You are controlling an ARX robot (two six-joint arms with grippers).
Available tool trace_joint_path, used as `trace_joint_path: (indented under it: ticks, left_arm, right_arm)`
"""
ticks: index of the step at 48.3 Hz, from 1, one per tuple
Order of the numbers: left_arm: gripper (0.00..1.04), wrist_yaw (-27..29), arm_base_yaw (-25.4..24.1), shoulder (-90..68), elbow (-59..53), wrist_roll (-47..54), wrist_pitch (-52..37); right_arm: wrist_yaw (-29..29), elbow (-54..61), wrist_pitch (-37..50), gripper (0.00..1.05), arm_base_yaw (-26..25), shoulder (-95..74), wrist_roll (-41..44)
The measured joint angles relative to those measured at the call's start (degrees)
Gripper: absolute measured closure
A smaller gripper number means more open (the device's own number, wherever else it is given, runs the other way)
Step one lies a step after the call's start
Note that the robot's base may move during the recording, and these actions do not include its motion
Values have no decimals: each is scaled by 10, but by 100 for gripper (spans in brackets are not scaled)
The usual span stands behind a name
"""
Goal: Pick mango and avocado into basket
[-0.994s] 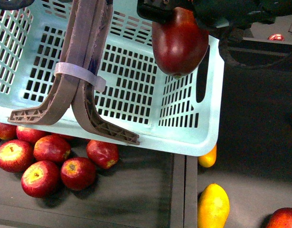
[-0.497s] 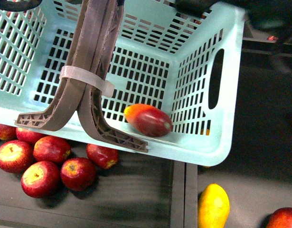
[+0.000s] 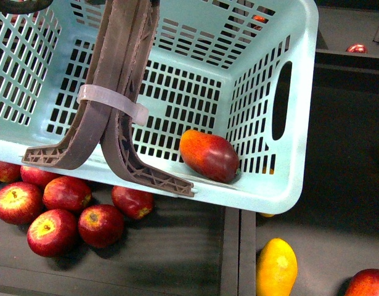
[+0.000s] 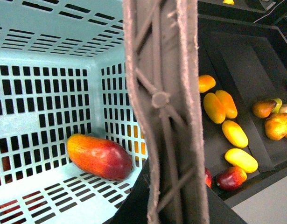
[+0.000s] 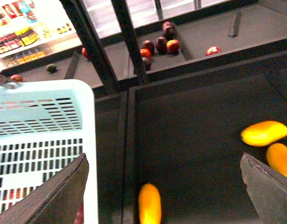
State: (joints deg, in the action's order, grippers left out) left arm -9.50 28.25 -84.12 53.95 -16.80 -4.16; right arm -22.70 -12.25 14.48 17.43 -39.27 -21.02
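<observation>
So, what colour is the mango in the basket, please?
Mango: maroon fading to orange; left wrist view.

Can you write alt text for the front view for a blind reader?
A red and orange mango lies inside a pale teal basket, in its corner. Outside it lie red apples and a yellow mango.

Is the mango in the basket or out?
In. The mango lies on its side on the basket floor by a corner, nothing gripping it.
</observation>
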Motion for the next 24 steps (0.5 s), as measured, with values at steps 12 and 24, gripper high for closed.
trace_joint_path:
  ticks: [12, 24]
  left_arm:
    - [99, -2, 0, 0, 0, 0, 0]
    - [99, -1, 0, 0, 0, 1, 0]
  right_arm:
    - [9, 28, 12, 11, -13, 40, 15]
    - [138, 89, 99, 58, -82, 112, 188]
